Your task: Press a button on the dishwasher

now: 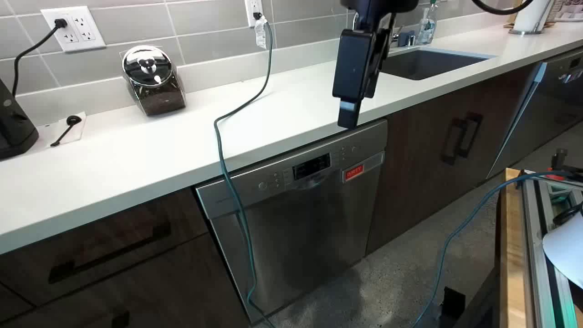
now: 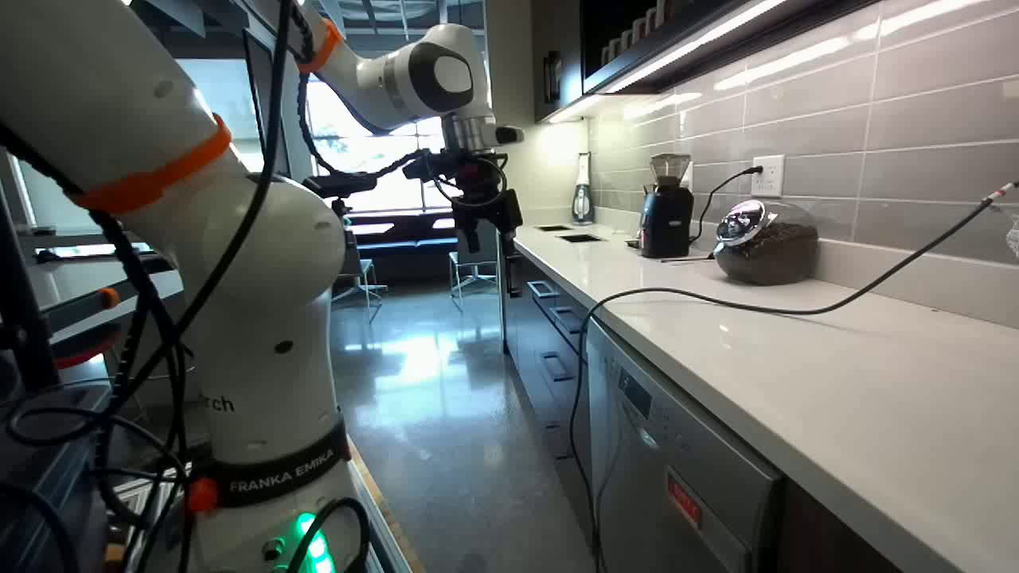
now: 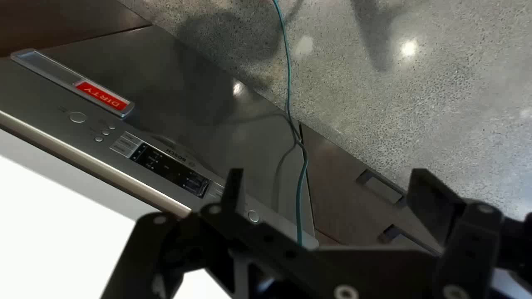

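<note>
The dishwasher has a brushed steel front in both exterior views [image 1: 300,241] [image 2: 637,485] and in the wrist view [image 3: 208,99]. Its top control strip carries a dark display [image 1: 311,166], which also shows in the wrist view [image 3: 170,170]. A large round button [image 3: 77,117] and several small buttons [image 3: 105,132] lie on one side of the display. Another round button [image 3: 253,216] lies on its other side, beside a fingertip in the picture. A red DIRTY sign [image 3: 102,95] is on the front. My gripper [image 3: 331,187] is open and empty, apart from the dishwasher; it shows in both exterior views [image 1: 349,116] [image 2: 489,239].
A teal cable [image 1: 220,136] hangs over the white countertop's edge [image 1: 136,155] and down the dishwasher front. A glass jar [image 1: 155,82] and a black grinder [image 2: 666,215] stand on the counter. Dark drawers with bar handles [image 1: 109,250] adjoin the dishwasher. A sink [image 1: 423,64] is farther along.
</note>
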